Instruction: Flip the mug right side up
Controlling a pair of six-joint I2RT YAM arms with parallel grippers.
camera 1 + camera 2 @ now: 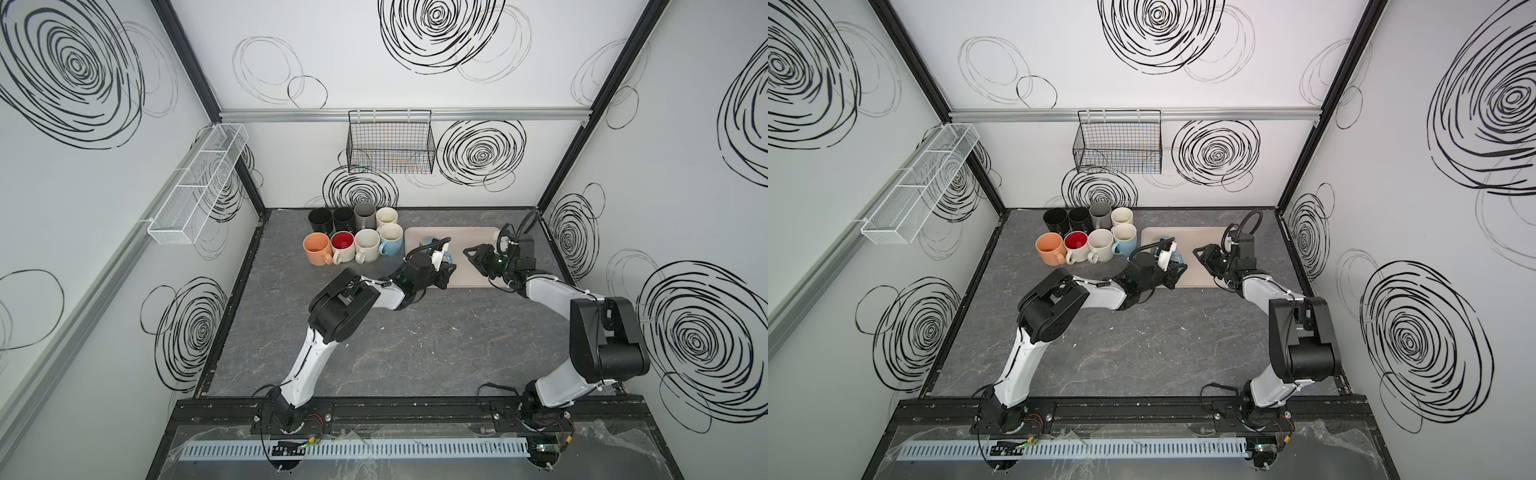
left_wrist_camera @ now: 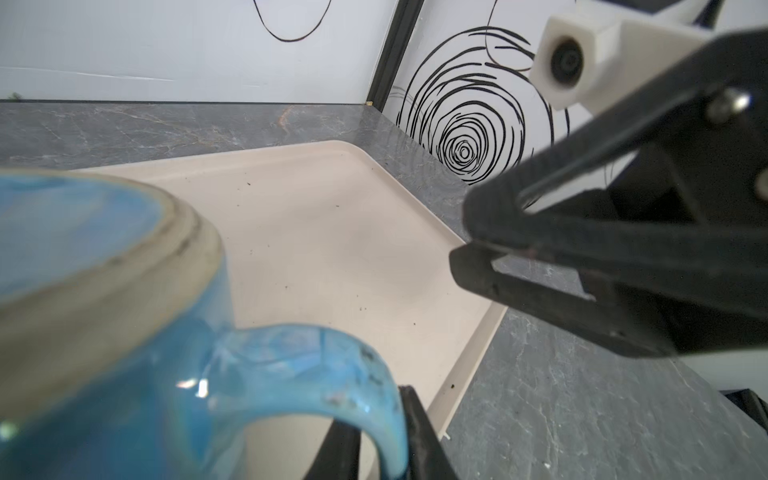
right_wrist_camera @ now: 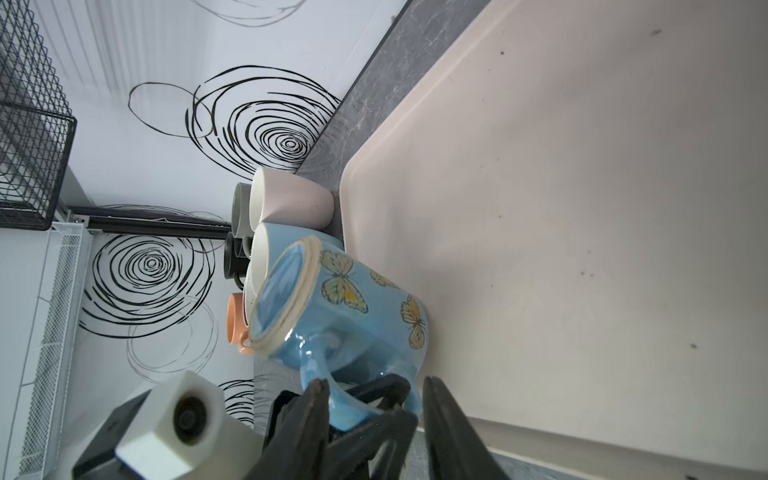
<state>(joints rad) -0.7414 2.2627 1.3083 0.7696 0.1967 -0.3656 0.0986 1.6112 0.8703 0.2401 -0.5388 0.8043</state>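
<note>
Closest to the lens, filling the lower left of the left wrist view, the blue butterfly mug (image 2: pixel 124 311) stands base up on the beige tray (image 2: pixel 332 232), its unglazed foot ring on top and its handle curving toward the lower middle of the frame. At the bottom edge the left gripper (image 2: pixel 370 405) is closed narrowly about that handle, one finger inside the loop and one outside; whether it presses hard I cannot tell. At the right of that frame the right gripper (image 2: pixel 461 239) hovers above the tray, fingers a little apart with nothing between them. In a top view, from the left: a white mesh basket (image 1: pixel 199 183) on the left wall, eight upright mugs (image 1: pixel 353 239) clustered at centre left of the grey table (image 1: pixel 374 340), a black wire basket (image 1: pixel 390 143) above them on the back wall, then the tray right of centre with the mug at its left end.
</note>
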